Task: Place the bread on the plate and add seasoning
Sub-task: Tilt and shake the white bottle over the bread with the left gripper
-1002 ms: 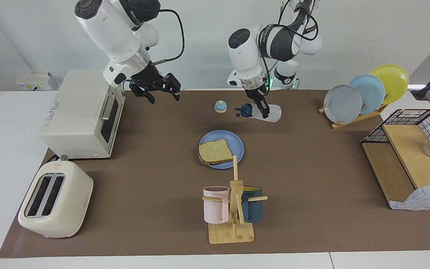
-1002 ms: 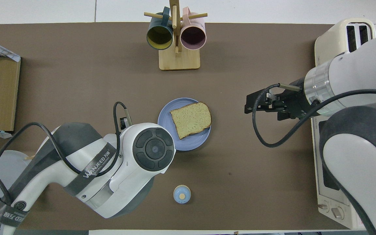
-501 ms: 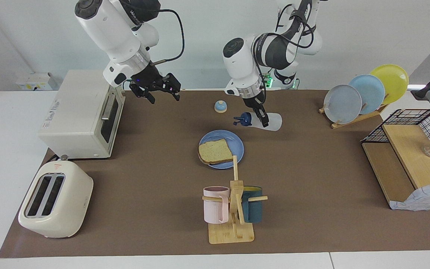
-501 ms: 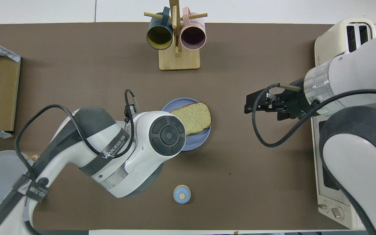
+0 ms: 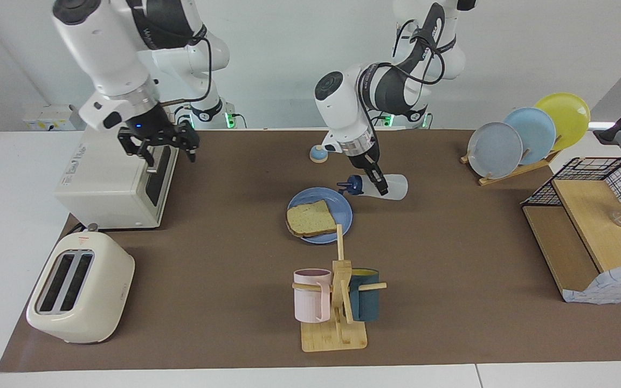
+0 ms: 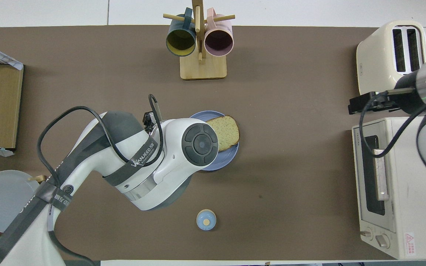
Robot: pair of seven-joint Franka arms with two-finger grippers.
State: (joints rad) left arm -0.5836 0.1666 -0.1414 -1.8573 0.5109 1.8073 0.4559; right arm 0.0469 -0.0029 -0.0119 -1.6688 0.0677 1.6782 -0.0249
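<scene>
My left gripper point(image 5: 379, 186) pinching seasoning point(image 5: 383, 186) sideways by plate point(image 5: 344, 207); spout short of bread point(image 5: 310, 217), risk spilling wide. Right gripper point(image 5: 159, 145) spread, moving.

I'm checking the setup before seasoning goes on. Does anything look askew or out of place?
The bread sits off-centre on the plate, its crust overhanging the rim toward the right arm's end. The seasoning lies sideways in the left pincer, beside the plate. Nothing looks spilled.
</scene>
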